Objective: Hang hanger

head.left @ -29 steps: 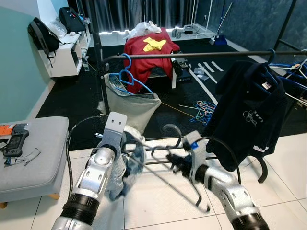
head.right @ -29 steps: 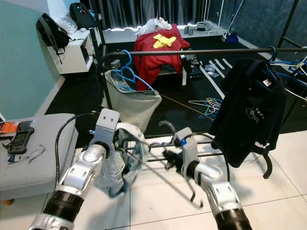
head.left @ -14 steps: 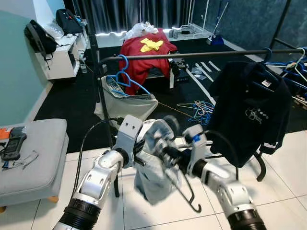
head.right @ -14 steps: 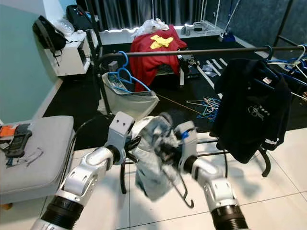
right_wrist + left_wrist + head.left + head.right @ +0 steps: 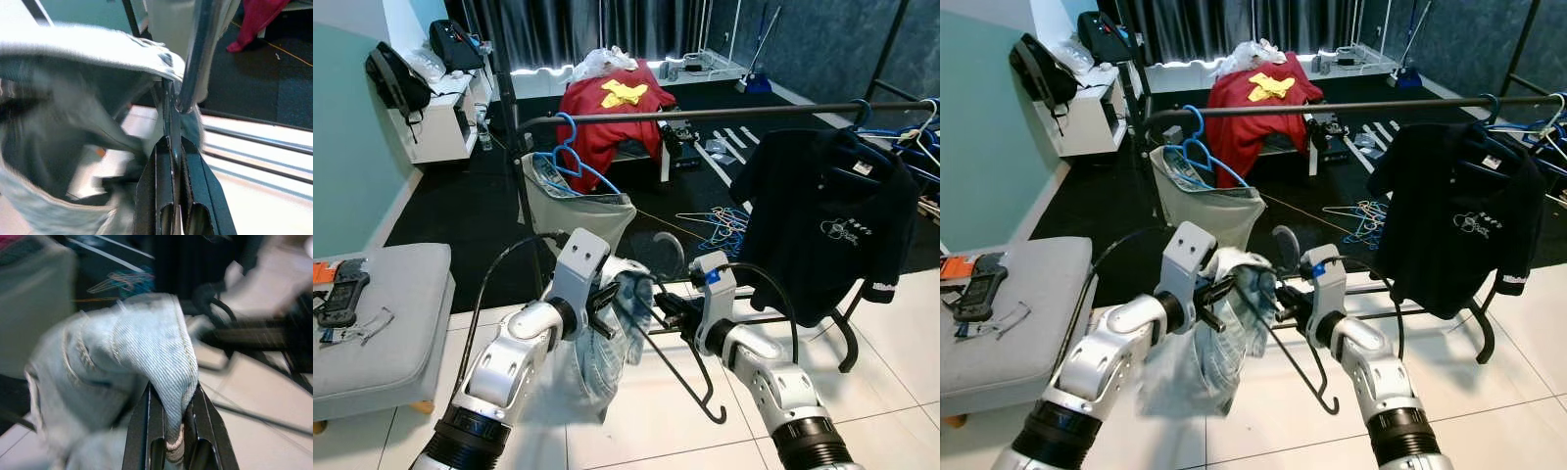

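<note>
1. The clothes rail (image 5: 705, 113) ran across the scene above the tiled floor (image 5: 636, 421), and serves here as the landmark for every place
2. Below the rail and in front of it, the left gripper (image 5: 170, 431) had its two black fingers clamped on a fold of a pale denim garment (image 5: 607, 333); the cloth drooped beneath it toward the floor
3. Just beside it, also under the rail, the right gripper (image 5: 171, 166) had its fingers closed on the thin wire of a dark hanger (image 5: 690, 367)
4. The hanger hung tilted beneath the rail, well apart from it, its curved end pointing down near the floor and its upper part against the denim
5. A black shirt (image 5: 822, 225) hung from the rail toward its right end, with more hangers (image 5: 911, 147) beside it
6. At the rail's left end a grey garment hung on a blue hanger
7. Behind the rail lay a red cloth (image 5: 612, 108) draped over furniture
8. Left of the rail and nearer the robot sat a grey padded stool (image 5: 382, 313) carrying a small black device (image 5: 337, 292)
</note>
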You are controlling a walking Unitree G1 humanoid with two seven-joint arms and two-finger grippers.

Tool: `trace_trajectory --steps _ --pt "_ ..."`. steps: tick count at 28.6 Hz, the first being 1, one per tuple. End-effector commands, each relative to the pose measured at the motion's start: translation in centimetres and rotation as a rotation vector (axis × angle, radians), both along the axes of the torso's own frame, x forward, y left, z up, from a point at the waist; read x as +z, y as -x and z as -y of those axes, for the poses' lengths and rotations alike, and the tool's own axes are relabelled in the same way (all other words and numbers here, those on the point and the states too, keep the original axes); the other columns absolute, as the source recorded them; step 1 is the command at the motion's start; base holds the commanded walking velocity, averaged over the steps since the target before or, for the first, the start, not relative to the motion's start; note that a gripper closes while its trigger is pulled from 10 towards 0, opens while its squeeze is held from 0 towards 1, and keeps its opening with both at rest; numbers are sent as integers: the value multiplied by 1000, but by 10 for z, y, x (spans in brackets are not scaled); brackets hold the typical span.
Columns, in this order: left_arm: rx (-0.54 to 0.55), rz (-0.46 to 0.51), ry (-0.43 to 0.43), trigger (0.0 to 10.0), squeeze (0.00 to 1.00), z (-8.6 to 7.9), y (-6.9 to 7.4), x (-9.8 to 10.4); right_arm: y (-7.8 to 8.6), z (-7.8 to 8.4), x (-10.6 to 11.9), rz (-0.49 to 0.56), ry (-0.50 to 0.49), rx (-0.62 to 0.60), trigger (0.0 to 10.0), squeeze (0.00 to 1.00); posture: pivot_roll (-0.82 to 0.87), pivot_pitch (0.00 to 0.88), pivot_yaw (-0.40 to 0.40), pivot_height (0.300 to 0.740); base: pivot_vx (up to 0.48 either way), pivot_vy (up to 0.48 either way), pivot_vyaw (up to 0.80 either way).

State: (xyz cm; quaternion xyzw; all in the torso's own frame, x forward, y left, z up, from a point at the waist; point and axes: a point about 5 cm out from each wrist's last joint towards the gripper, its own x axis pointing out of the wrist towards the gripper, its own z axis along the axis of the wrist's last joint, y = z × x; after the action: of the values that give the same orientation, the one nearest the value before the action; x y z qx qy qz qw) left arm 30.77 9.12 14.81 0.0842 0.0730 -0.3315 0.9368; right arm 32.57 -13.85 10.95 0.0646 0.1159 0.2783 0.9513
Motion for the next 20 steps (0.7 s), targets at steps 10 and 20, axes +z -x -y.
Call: trace_trajectory --steps 10,20 --pt "-152 12 5 10000 0 9 10 5 -3 -3 8 10 -38 49 10000 0 -52 6 30 740 0 0 0" --pt "-120 111 100 10000 0 9 2 28 7 2 -24 -164 156 104 10000 0 -51 5 26 740 0 0 0"
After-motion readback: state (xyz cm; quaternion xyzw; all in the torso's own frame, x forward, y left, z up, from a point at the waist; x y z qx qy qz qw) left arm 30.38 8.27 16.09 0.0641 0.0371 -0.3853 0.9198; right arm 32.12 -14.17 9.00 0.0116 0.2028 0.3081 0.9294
